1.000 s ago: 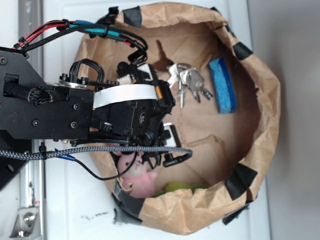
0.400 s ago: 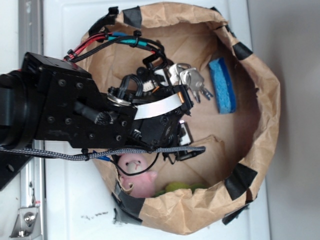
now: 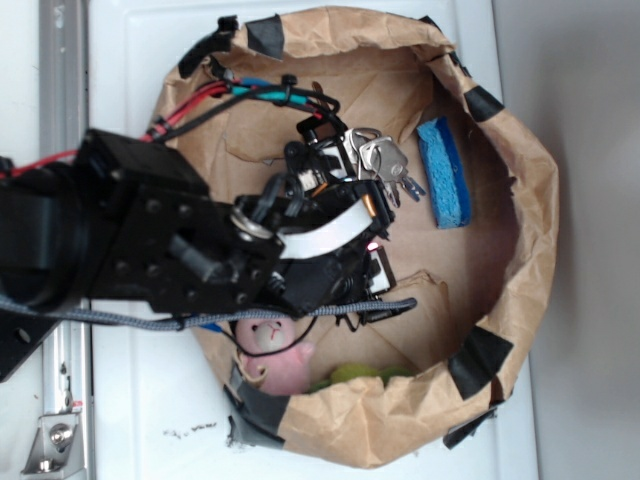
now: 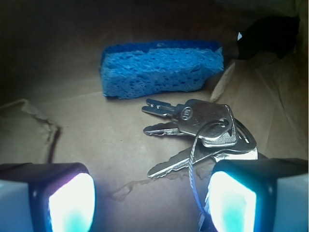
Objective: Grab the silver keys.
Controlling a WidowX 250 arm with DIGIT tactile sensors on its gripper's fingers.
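Arm reaching into the paper bag, right over the silver keys.

The silver keys (image 4: 203,133) lie on the brown floor of the paper bag (image 3: 530,250), just beside one blue sponge (image 4: 161,67), apart from it. The gripper (image 4: 145,203) hangs low with its jaws apart; one glowing pad (image 4: 231,203) sits over the edge of the bunch, the other (image 4: 70,203) stands off to the side on bare paper. I count three key blades fanned out on a thin wire ring. From above, the black arm (image 3: 150,240) and its cables cover much of the bag. One pink plush toy (image 3: 275,355) and something green (image 3: 355,375) lie at the bag's near wall, well apart from the keys.
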